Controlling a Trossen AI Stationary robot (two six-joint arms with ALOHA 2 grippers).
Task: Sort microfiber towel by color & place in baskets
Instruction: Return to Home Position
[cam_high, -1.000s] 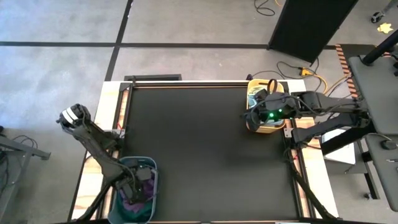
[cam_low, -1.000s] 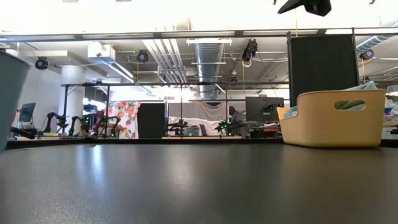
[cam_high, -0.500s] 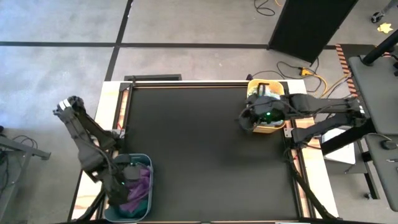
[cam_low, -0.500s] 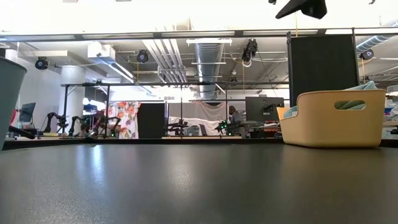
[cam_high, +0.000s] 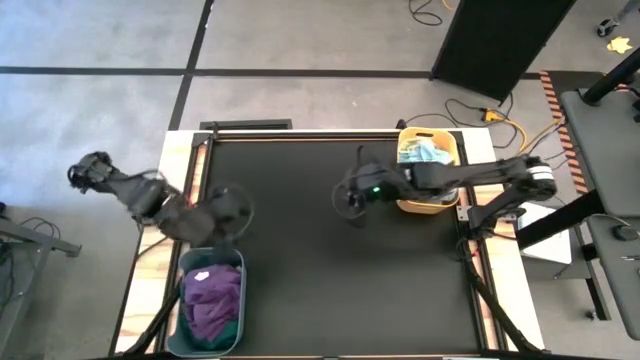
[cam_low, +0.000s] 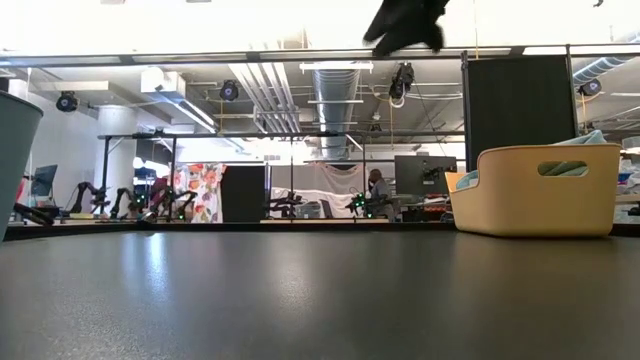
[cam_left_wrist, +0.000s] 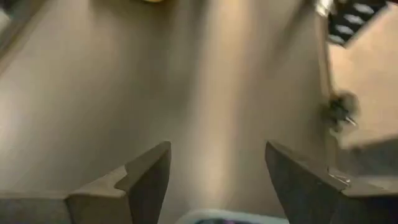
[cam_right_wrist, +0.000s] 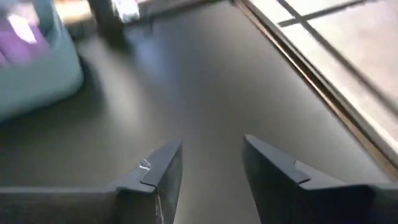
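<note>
Left gripper (cam_left_wrist: 217, 150): we log fingers spread wide, holding nothing, over table just beyond grey basket (cam_high: 183, 300) | grey basket: purple towels (cam_high: 212, 303) inside | right gripper (cam_right_wrist: 212, 144): fingers parted, holding nothing, mid-table | yellow basket (cam_high: 430, 206): blue towels (cam_high: 425, 153) inside.

left gripper (cam_left_wrist: 217, 150) — fingers spread apart | dark table (cam_left_wrist: 205, 81) beyond | basket (cam_left_wrist: 214, 217) rim near fingertips

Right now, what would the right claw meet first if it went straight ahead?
Likely the bare black table; the open right claw tilts down toward it. The grey-blue basket sits aside.
</note>
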